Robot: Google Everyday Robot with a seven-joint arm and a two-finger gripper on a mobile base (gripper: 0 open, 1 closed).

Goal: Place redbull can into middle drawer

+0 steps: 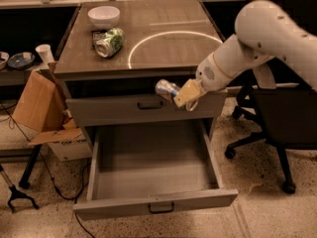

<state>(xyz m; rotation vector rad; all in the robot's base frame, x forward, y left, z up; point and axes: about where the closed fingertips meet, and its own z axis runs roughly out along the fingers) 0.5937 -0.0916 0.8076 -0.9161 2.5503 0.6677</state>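
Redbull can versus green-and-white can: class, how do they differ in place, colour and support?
The redbull can is held in the tool, in the air above the open middle drawer; the green-and-white can lies on the cabinet top. The redbull can looks silver-blue; the green-and-white can is green and white. Both are drink cans, neither upright.

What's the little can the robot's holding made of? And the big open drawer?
The small slim silver-and-blue redbull can, held by the gripper above the wide grey open middle drawer, looks like thin shiny metal: its top glints. The drawer looks matte, maybe painted metal or laminate; its flat, dull, grainless faces leave that open.
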